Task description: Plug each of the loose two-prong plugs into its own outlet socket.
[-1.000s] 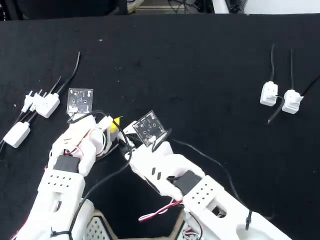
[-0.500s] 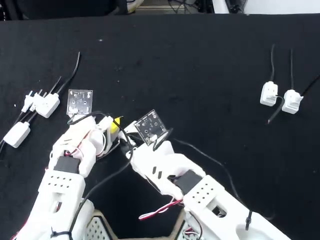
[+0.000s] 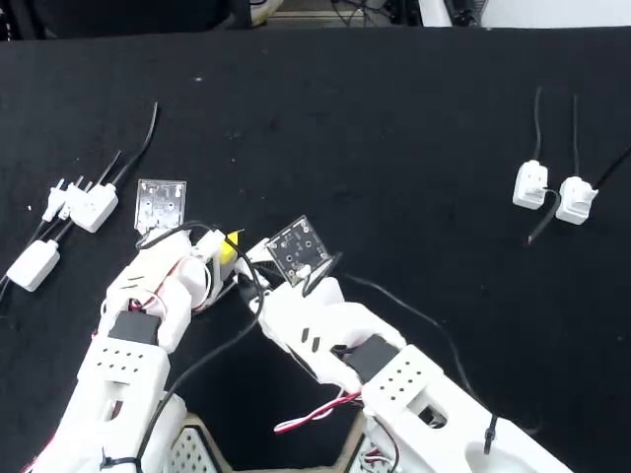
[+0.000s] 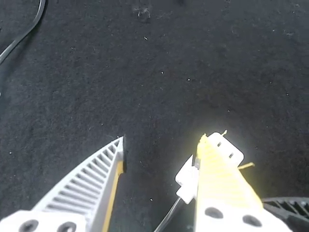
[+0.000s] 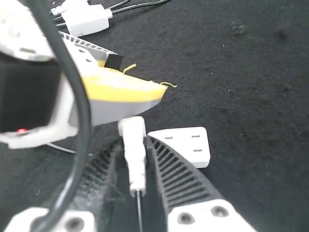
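White ribbed left hand (image 4: 163, 140), black cable (image 5: 83, 121)

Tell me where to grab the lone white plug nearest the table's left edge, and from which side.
Take the plug mid-body, pinching its two long sides, from straight above with the left claw turned to match its slant. It lies flat, clear of the other plugs, so both sides look free. Which end carries the prongs is unclear.

black cloth tbl (image 3: 394, 108), overhead light.
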{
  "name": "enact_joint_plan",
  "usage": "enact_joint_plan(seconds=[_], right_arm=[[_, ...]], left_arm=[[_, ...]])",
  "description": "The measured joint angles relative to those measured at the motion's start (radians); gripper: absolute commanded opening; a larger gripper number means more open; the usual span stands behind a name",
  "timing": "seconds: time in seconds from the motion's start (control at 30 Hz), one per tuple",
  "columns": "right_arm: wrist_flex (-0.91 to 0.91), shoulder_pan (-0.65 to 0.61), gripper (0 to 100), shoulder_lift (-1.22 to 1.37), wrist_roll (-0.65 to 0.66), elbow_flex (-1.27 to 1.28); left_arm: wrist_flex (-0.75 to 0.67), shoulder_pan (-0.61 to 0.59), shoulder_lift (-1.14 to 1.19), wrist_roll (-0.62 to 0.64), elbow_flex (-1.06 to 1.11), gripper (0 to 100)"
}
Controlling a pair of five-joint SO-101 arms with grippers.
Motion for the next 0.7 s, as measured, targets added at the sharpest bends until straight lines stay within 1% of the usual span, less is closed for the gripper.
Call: enact_joint_plan(seconds=[0.1,0.27,0.37,0.57,0.7], right_arm=[[0.057,0.002,1.0,0.000,0.044,-0.002],[0.210,0.017,1.0,-0.003,0.086,-0.055],[0.232,0.041,1.0,-0.003,0.089,-0.058],[0.242,0.135,1.0,0.008,0.091,-0.095],[0.311,0.181,1.0,0.123,0.091,-0.201]], left_arm=[[0.002,-0.015,0.000,0.000,0.002,24],[0.064,-0.094,0.011,-0.003,-0.008,24],[0.075,-0.115,0.012,-0.003,-0.018,24],[0.078,-0.124,0.012,-0.005,-0.023,24],[0.078,-0.126,0.012,-0.005,-0.023,24]])
